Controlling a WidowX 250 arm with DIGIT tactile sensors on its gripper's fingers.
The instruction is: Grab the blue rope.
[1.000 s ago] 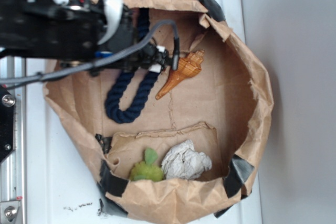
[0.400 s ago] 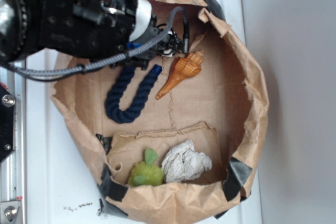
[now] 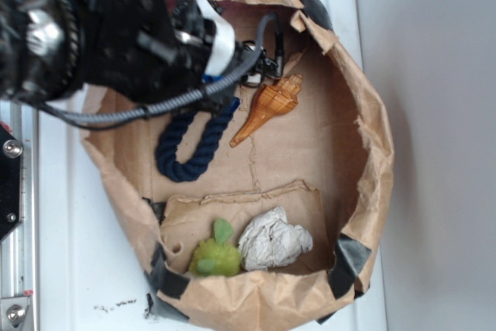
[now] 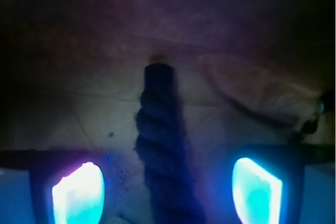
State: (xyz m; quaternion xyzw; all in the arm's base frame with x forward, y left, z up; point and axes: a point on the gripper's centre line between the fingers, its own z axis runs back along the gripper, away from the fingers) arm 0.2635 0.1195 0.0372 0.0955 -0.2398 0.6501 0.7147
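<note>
Two fingers point(image 4: 77, 195) stand spread, one on each side of the blue rope point(image 4: 160, 145), and nothing is pinched yet. The rope lies on the floor of the brown paper bag point(image 3: 372, 145), bent in a U at its left side, just left of the orange shell point(image 3: 271, 106).

We judge the main risks to be these – the fingers could shut too high and slip off the twisted cord, or press down and catch the bag's floor along with it. The shell lies close enough on the right to be nudged.

We read no brand, label or writing anywhere – the wrist view is dim and blurred.
</note>
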